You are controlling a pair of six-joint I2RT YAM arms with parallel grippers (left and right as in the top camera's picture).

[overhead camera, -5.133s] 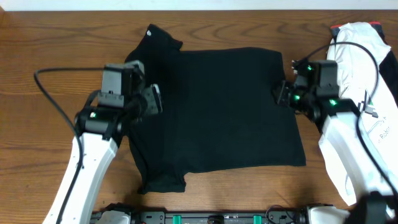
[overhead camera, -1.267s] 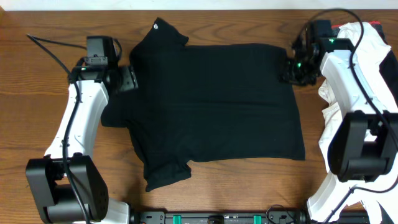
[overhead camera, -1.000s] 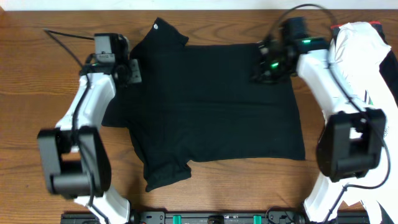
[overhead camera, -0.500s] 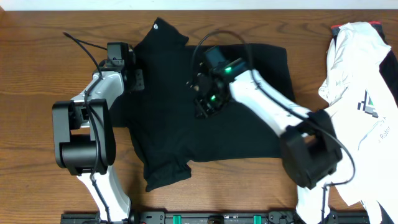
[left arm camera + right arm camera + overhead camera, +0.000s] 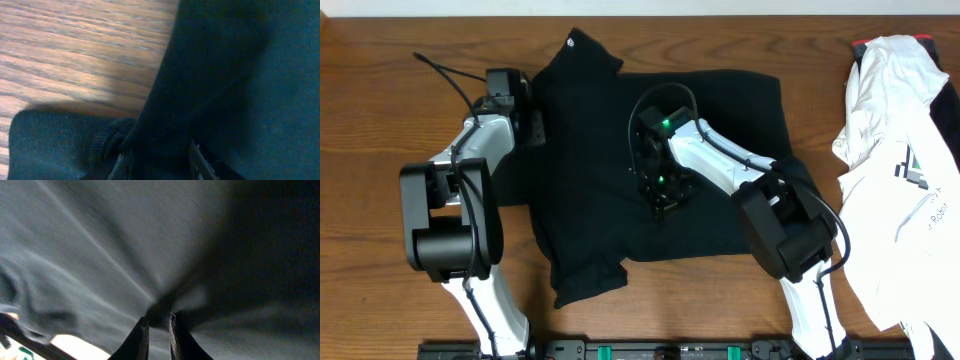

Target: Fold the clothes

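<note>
Swung in from the right edge a second ago, the right arm now reaches over the middle of the black T-shirt point(image 5: 590, 190), while the left has moved down.

On the wooden table point(image 5: 380, 250) the T-shirt lies spread flat at the centre, collar toward the left side and one sleeve sticking out at the near left corner. A white garment point(image 5: 890, 110) with a green-and-black logo lies crumpled at the right edge, apart from the shirt. The right gripper point(image 5: 665, 205) is down on the shirt's middle, its jaws nearly together and clamped on a raised pinch of black cloth, with creases running out from it. The left gripper point(image 5: 532, 128) sits at the shirt's left edge near the shoulder, its jaws part open over the same cloth, a rolled hem just beside them. A small white mark point(image 5: 571, 43) shows at the tip of the far sleeve.
</note>
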